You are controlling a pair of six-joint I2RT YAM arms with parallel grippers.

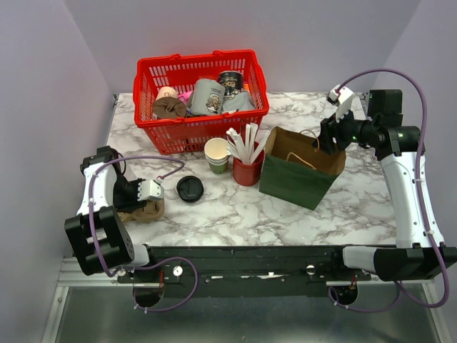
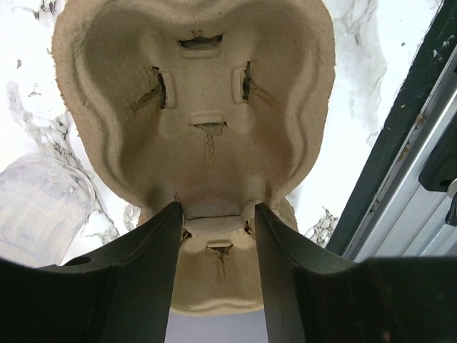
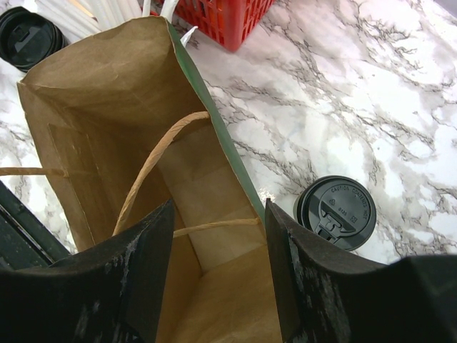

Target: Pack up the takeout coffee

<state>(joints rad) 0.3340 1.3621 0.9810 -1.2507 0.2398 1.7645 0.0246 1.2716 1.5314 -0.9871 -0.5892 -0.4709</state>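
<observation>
Marble table (image 1: 357, 207), and the takeout coffee (image 3: 335, 212) sits lid-up just beside the green bag (image 1: 296, 179), right next to my right tool (image 3: 219, 207), which hangs open astride the bag's rim. Over on the far side my left tool (image 2: 218, 209) is open around the pulp carrier (image 2: 200, 107), well apart. Right arm's job, I reckon.

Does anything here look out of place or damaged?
Yes. A black lid lies loose on the table, on no cup. The carrier by the left tool shows small tears at its tabs.
</observation>
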